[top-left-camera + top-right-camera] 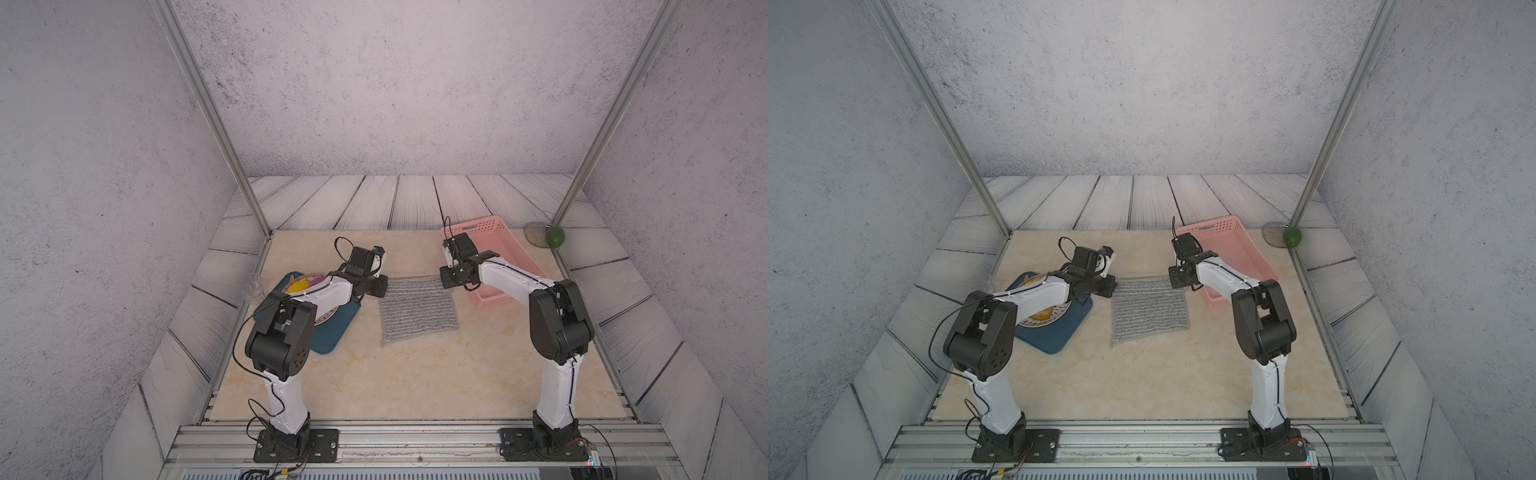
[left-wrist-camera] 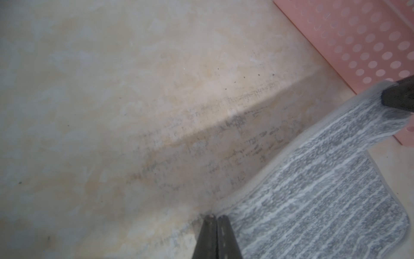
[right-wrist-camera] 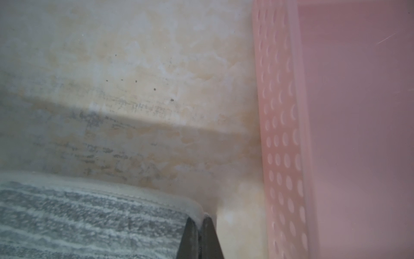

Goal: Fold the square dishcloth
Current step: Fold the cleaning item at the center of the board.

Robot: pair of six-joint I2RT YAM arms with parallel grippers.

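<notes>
Square dishcloth (image 1: 417,309) corners pinched in left gripper (image 2: 214,218), right gripper (image 3: 201,218).

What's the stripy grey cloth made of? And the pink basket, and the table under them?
The dishcloth looks like soft fuzzy fabric, maybe microfibre: fluffy grey ribs, and its lifted edge sags. The basket looks like smooth hard plastic: even pink walls with neat round holes. The table looks like cream marble, but could be a printed sheet.
</notes>
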